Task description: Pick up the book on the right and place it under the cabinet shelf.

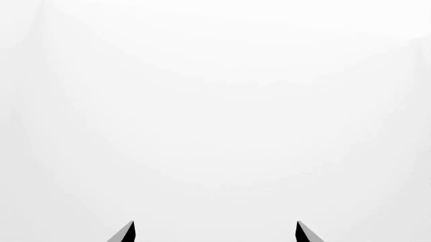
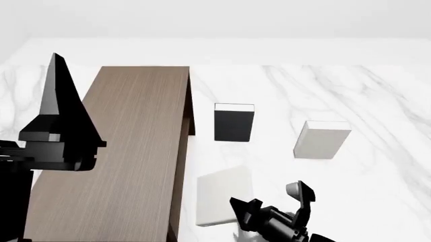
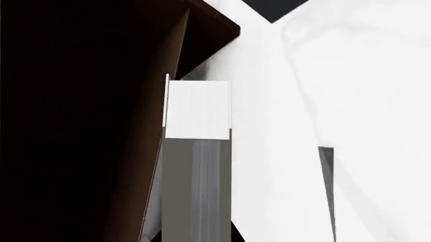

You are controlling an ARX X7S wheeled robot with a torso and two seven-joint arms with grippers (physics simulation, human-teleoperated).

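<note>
The right gripper [image 2: 273,201] is seen low in the head view with its fingers [image 2: 301,192] closed on the thin pale grey-white book [image 2: 223,195], holding it. In the right wrist view the grey book with its white end is shown gripped between the two black finger tips at the bottom edge. The book is held by the right gripper over the white marble table [image 2: 377,101], just beside the right-hand side of the tall dark brown wood-grain cabinet [image 2: 118,151], whose shadowed side fills much of the right wrist view [image 3: 81,121]. Farther back on the table a black book with a white top [image 2: 234,122] is stood upright near the cabinet's far corner, and a thicker pale grey book [image 2: 321,139] is stood to its right, apart from it. The left gripper [image 2: 60,126] is raised at the left of the head view, in front of the cabinet; in the left wrist view its finger tips [image 1: 128,233] are seen parted, with only blank white between them [image 1: 215,232].
</note>
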